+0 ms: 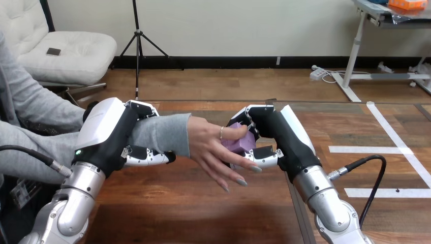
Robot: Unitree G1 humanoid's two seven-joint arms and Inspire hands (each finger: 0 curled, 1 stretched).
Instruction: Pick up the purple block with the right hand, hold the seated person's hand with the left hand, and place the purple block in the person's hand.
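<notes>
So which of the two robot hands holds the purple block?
The right hand: it pinches the purple block against the person's hand. The left hand is curled round the person's forearm.

Seemingly a robotics lab: two silver robot arms at a wooden table beside a seated person.

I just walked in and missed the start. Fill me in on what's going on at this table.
The robot is handing a block to a seated person. Its left hand is curled round the person's forearm, just behind the wrist, above the table. Its right hand holds the purple block against the palm of the person's hand, whose thumb lies over the block. The right hand has not let go yet.
</notes>
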